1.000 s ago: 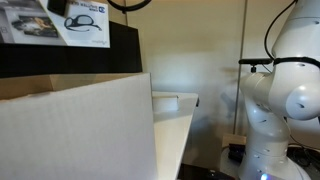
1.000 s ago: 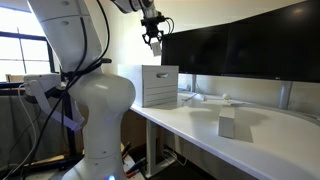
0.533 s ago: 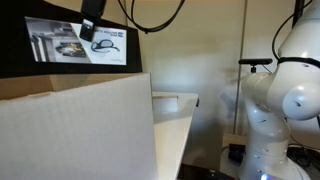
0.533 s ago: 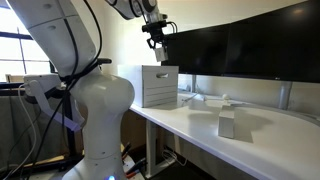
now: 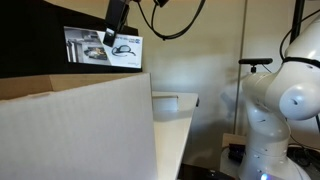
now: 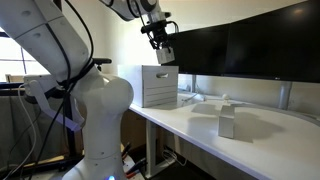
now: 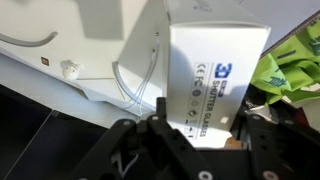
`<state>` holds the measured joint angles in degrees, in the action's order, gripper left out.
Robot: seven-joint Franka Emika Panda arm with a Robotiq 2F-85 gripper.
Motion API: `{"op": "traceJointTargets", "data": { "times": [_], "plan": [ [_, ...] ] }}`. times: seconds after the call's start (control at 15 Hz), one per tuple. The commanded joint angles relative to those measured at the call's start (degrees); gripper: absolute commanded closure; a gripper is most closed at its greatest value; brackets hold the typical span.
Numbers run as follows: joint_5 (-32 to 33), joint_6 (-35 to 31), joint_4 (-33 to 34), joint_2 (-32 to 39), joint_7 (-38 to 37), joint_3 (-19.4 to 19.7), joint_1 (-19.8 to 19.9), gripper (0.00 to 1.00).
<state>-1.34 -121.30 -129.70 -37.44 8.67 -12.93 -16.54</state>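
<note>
Gripper [image 6: 160, 38] is high up over the desk [image 6: 200, 128], clamped on a small box [image 6: 167, 53]. In the wrist view the fingers [image 7: 160, 140] sit against the two opposite sides of the small box's near end. They're closed just to its width, and the printed white face looks at the camera. The label is partly readable: a "3D" logo and a line of small text below it.

In an exterior view the small box hangs below the gripper, tilted, in the air and clear of everything. It's just above and slightly to the side of the carton [image 6: 160, 86], which stands upright at the desk's end. From the opposite side the small box shows its picture face, against the dark monitors [image 6: 250, 45] and above the carton wall.

A white block [image 6: 227, 123] stands farther along the desk, well apart from the carton.

The wrist view also shows a thin cable [image 7: 130, 85] on the white surface below, and a green item [image 7: 285, 72] at the edge. Can't tell what that one is.
</note>
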Motion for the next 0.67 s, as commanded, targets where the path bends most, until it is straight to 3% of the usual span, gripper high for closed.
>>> {"op": "traceJointTargets", "data": {
  "times": [0.0,0.4,0.6],
  "plan": [
    [1.3,-1.81,-5.4,-6.24,-3.16,0.51,1.51,0.68],
    [1.3,-1.45,-12.02,-13.51,-5.59,1.7,3.88,0.68],
    [1.85,-1.62,-13.68,-15.85,-6.15,0.3,4.2,0.68]
  ]
}}
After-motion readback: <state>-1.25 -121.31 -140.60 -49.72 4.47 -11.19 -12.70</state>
